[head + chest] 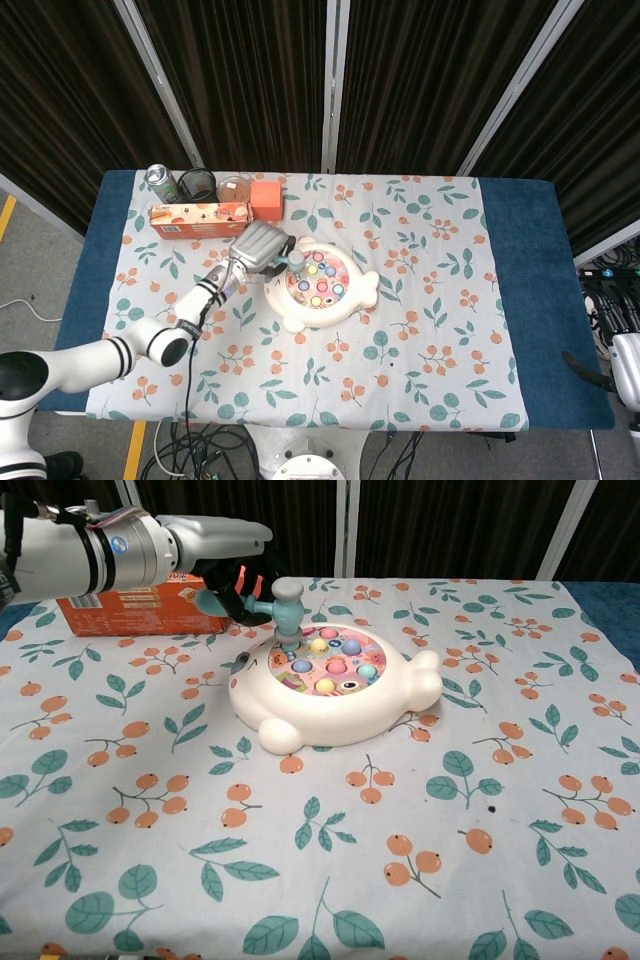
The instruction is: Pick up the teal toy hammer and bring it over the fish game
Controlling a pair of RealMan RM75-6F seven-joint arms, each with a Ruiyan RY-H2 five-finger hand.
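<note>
My left hand (225, 565) (258, 246) grips the handle of the teal toy hammer (284, 608) (294, 260). The hammer's grey-teal head stands upright over the left rear part of the fish game (335, 695) (322, 286), its lower face down at the coloured pegs; whether it touches one is unclear. The fish game is a white fish-shaped toy with a pink top and several coloured round pegs. It lies near the middle of the patterned tablecloth. My right hand (628, 365) shows only at the far right edge of the head view, low beside the table.
An orange box (130, 605) (198, 217) lies just behind my left hand. Behind it stand a can (159, 180), a dark mesh cup (198, 185), a clear jar (234, 189) and an orange cube (265, 198). The blue table edge (540, 300) runs along the right.
</note>
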